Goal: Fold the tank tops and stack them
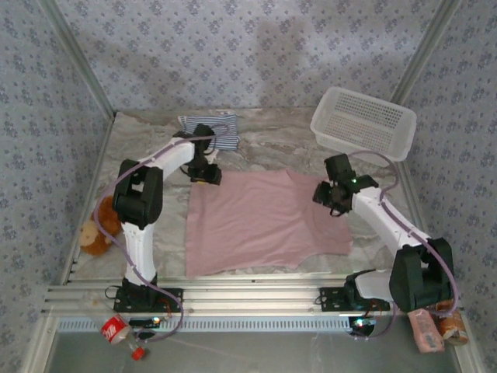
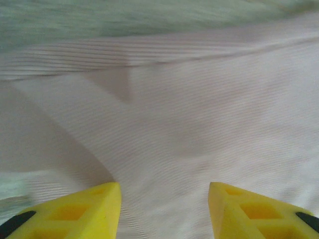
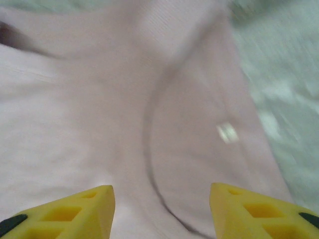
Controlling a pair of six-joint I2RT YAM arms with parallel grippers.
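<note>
Marble-patterned tabletop point(image 1: 279, 148) holds the plain dusty-pink cloth tank top point(image 1: 264, 221) spread flat; left gripper point(image 1: 208, 174) and right gripper point(image 1: 330, 194) hover at its far corners, jaws apart, empty. Blur hides the layers; uneven pinches could skew the fold.

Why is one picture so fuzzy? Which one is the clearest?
Top view: the clearest, with soft even light and no glare on the pink top. Left wrist view: fairly sharp, the cloth's fine ribs show, with a dark triangle of shadow at a fold. Right wrist view: the fuzziest, smeared like motion blur, the table streaked and a small bright patch on the cloth.
</note>
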